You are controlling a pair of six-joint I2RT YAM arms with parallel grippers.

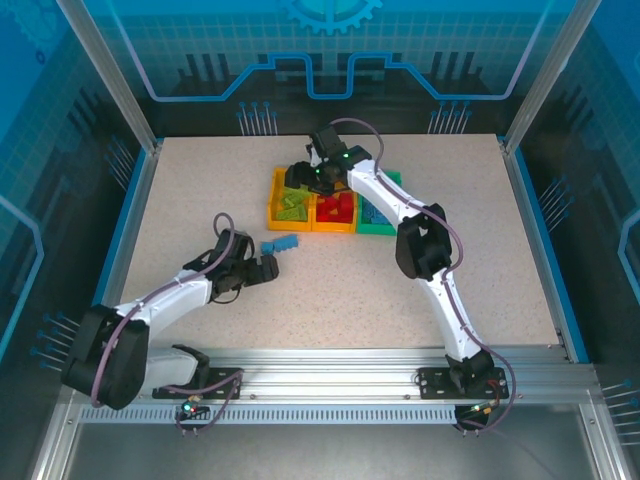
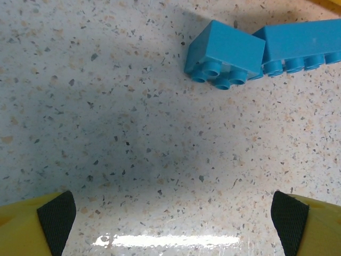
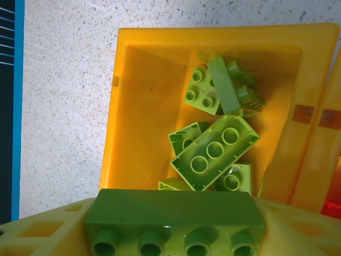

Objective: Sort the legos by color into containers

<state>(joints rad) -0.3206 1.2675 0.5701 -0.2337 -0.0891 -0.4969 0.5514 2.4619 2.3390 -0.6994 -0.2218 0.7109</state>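
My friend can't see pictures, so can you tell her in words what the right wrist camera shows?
A lime green brick sits between the yellow fingers of the right gripper, at the bottom of the picture. Just beyond it an orange-yellow bin on a speckled table holds a pile of more lime green bricks.

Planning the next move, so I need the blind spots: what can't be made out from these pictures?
- Right wrist view: whether the right claw grips the lime green brick; the bottom edge cuts both off.
- Top view: what lies in the green bin, mostly under the right arm.
- Left wrist view: the full length of the longer blue brick, cut by the right edge.
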